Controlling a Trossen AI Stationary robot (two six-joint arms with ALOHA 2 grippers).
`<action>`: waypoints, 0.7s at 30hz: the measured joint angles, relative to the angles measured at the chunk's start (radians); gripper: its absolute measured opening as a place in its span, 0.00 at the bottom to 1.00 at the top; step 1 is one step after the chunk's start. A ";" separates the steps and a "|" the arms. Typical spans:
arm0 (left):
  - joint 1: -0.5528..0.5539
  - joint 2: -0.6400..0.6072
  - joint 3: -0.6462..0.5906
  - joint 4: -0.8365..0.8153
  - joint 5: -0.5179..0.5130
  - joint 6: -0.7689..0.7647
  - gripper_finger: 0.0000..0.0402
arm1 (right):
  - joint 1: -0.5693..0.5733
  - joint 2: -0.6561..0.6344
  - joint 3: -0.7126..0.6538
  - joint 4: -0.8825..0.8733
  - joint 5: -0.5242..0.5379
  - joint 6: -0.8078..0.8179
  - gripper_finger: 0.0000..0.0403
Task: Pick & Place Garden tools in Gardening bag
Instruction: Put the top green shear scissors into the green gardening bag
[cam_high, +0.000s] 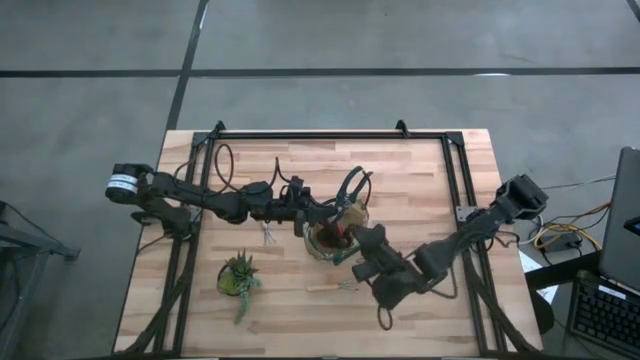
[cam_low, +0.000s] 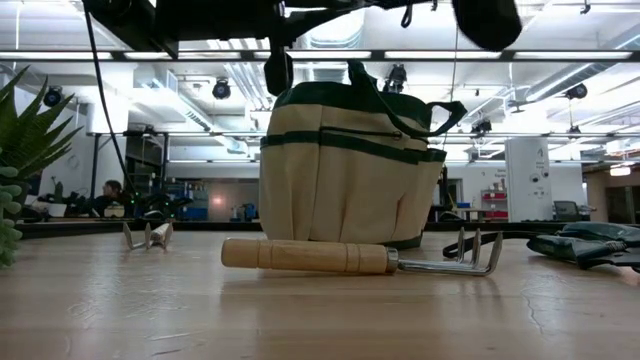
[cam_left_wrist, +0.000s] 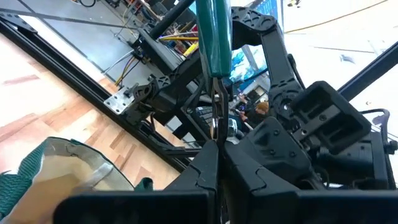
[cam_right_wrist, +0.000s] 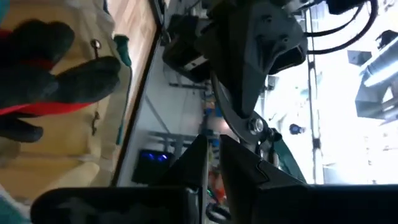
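The gardening bag (cam_high: 330, 238) stood upright near the middle of the wooden table (cam_high: 420, 180), and everything else is placed from it here. In the low view the bag (cam_low: 345, 170) showed tan pocketed sides with dark green trim and a dark loop handle over its top.

The left gripper (cam_high: 312, 216) hung at the bag's rim on the left arm's side. Its fingers were closed almost completely on a pruning shear, its dark green handle running up from between the fingertips in the left wrist view. A tan and green edge of the bag (cam_left_wrist: 74, 165) lay just beside that gripper.

The right gripper (cam_high: 352, 247) was at the bag's rim on the opposite side, over the opening. Its fingers stood only a narrow gap apart and held nothing; the pruning shear's pivot bolt showed just past the fingertips. Inside the bag, the red-and-black glove (cam_right_wrist: 53, 81) lay against the tan lining.

A wooden-handled pronged tool (cam_low: 355, 257) lay flat on the table just in front of the bag, on the side toward the low camera. A second pronged tool (cam_high: 268, 234) lay near the bag on the left arm's side. A small potted succulent (cam_high: 239, 276) stood farther out on that side, well apart from the bag.
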 joint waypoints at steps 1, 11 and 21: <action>0.000 0.000 0.000 0.000 0.001 0.000 0.03 | -0.006 0.009 0.008 0.002 0.005 -0.009 0.08; -0.001 0.000 0.000 0.004 0.006 0.001 0.02 | -0.023 -0.050 0.019 0.004 0.001 -0.005 0.08; -0.001 0.000 0.000 0.007 0.015 0.002 0.02 | -0.042 -0.090 0.021 0.009 -0.095 0.020 0.23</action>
